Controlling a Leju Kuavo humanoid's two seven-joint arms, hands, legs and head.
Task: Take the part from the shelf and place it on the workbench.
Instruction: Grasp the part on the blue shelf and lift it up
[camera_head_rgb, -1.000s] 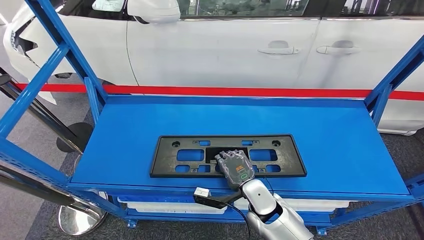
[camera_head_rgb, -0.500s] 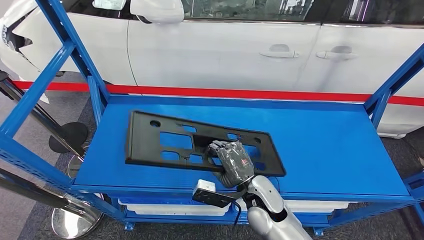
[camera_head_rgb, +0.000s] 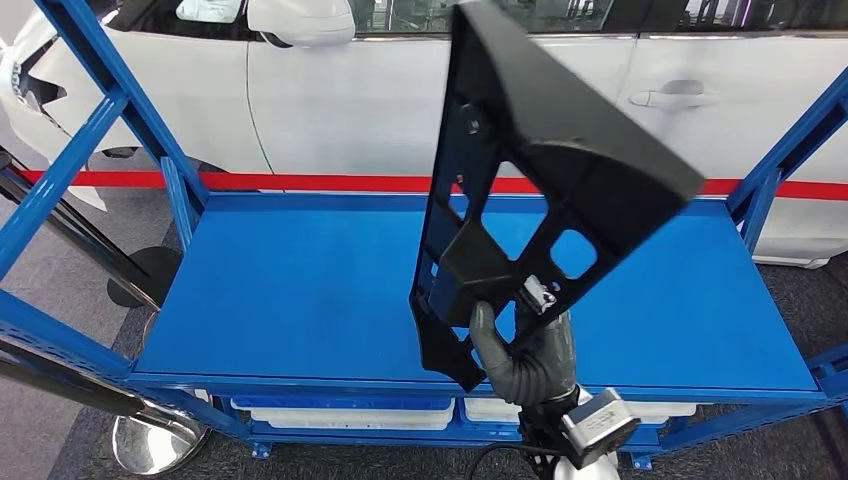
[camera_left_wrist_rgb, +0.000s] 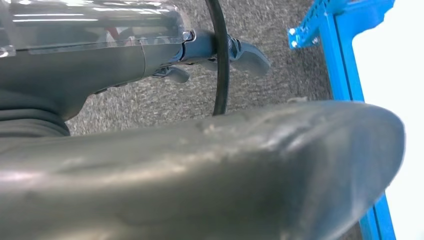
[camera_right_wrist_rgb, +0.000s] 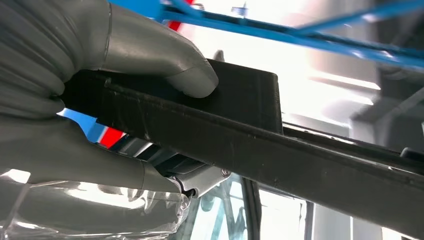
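Behind the blue shelf (camera_head_rgb: 300, 290) stands a white car (camera_head_rgb: 420, 90) with a red barrier belt strung in front of it, and grey floor shows on both sides of the frame.

Lifted clear of the shelf top, the black part (camera_head_rgb: 530, 170) (a long flat plate with rectangular cut-outs) is raised nearly on end above the shelf's front edge, right of its middle, its upper end reaching across the car's windows. The right hand (camera_head_rgb: 525, 355) grips it near the middle of its long edge; in the right wrist view the thumb (camera_right_wrist_rgb: 165, 62) presses on one face of the plate's rim while the other fingers (camera_right_wrist_rgb: 75, 155) wrap the opposite face.

Holding it by one edge is the main risk, I judge: the plate reaches well out on either side of the hold, so it could pivot in the fingers or slip out during a turn toward the workbench. Its tall upper end could also strike the blue upright (camera_head_rgb: 790, 150) at the shelf's right rear corner if swung wide.

At the left wrist, the left hand (camera_left_wrist_rgb: 200, 175) is a blurred grey mass over the floor; I cannot tell whether its fingers are spread or curled.
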